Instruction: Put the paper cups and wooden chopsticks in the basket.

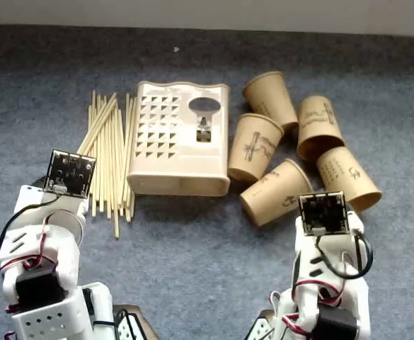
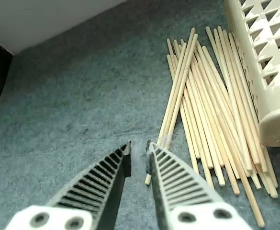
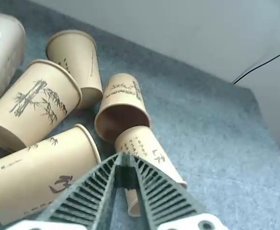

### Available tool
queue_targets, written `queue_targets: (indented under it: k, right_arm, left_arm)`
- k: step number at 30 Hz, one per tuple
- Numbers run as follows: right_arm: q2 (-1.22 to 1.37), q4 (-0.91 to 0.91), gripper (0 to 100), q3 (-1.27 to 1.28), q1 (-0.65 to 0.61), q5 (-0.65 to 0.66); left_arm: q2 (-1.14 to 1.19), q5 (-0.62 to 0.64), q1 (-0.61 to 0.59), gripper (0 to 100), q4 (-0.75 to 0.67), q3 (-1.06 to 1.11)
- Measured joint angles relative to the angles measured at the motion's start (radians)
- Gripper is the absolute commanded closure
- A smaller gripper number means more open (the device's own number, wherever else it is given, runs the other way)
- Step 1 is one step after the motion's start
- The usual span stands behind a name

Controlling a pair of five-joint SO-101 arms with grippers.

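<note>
The left gripper (image 2: 137,145) is being held low over the grey carpeted table (image 1: 192,255), its ribbed black jaws being kept a narrow gap apart and pinching nothing. Just beyond its tips, the near ends of the wooden chopsticks (image 2: 204,110) are being shown: thin, pale, straight sticks lying loosely fanned in a flat bundle, one stub end lying almost under the right-hand finger. Touching the bundle's far side, the basket (image 2: 266,72) is being seen, cream plastic with rounded corners, its wall pierced by rows of triangular holes and an oval cut-out. The right gripper (image 3: 125,162) is being held with its jaws pressed together on nothing, just above a paper cup (image 3: 147,146) lying on its side. Four more paper cups (image 1: 253,145) are being shown beyond and beside it, tan, tapered and printed with dark bamboo drawings, clustered next to the basket. In the high view, both arms are being held folded at the near edge, wrists pointed toward the things.
</note>
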Motion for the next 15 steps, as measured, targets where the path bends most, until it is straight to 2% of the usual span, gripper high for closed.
queue_targets:
  k: [4, 7, 10, 15]
  right_arm:
    - [0.158, 0.057, 99.2, -0.181, 0.0, -0.021]
    - [0.322, 0.091, 99.2, -0.324, 0.0, -0.098]
    - [0.509, 0.155, 99.2, -0.489, 0.0, -0.184]
    - [0.763, 0.203, 99.2, -0.7, 0.0, -0.264]
  left_arm:
    - [0.012, 0.0, 0.0, 92, 0.107, -0.155]
    - [0.087, 0.003, 0.003, 92, 0.19, -0.272]
    - [0.216, 0.037, 0.031, 92, 0.262, -0.391]
    - [0.523, 0.115, 0.074, 89, 0.29, -0.624]
